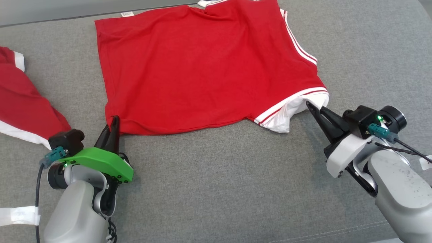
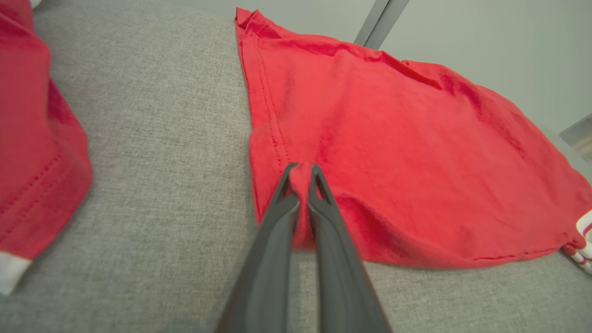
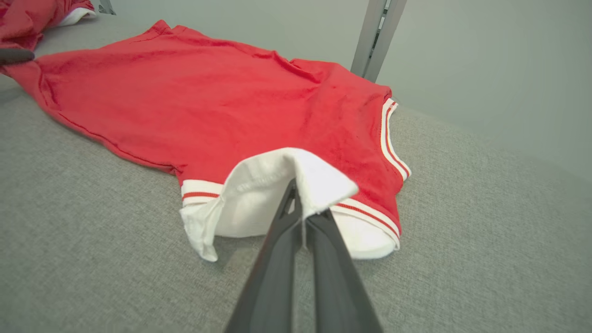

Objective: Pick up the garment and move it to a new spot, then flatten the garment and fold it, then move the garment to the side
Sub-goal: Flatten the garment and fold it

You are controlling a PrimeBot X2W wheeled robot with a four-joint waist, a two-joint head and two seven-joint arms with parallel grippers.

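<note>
A red polo shirt [image 1: 202,67] with white striped trim is lying spread flat on a grey fabric cushion [image 1: 219,185], toward its far side. The left gripper [image 1: 114,121] is pinching the shirt's near left corner, with red cloth bunching between its closed fingers. The right gripper [image 1: 308,105] is clamping the white sleeve [image 1: 290,114] at the near right corner. A second red garment [image 1: 23,101] is lying at the left edge, apart from the shirt.

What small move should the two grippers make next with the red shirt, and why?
Probably draw both back a little and lower them, together, keeping the near edge taut. The left gripper is shut on the red shirt's near corner, the right gripper on its white trim, and the shirt lies nearly flat on the grey cushion, ready for folding.
</note>
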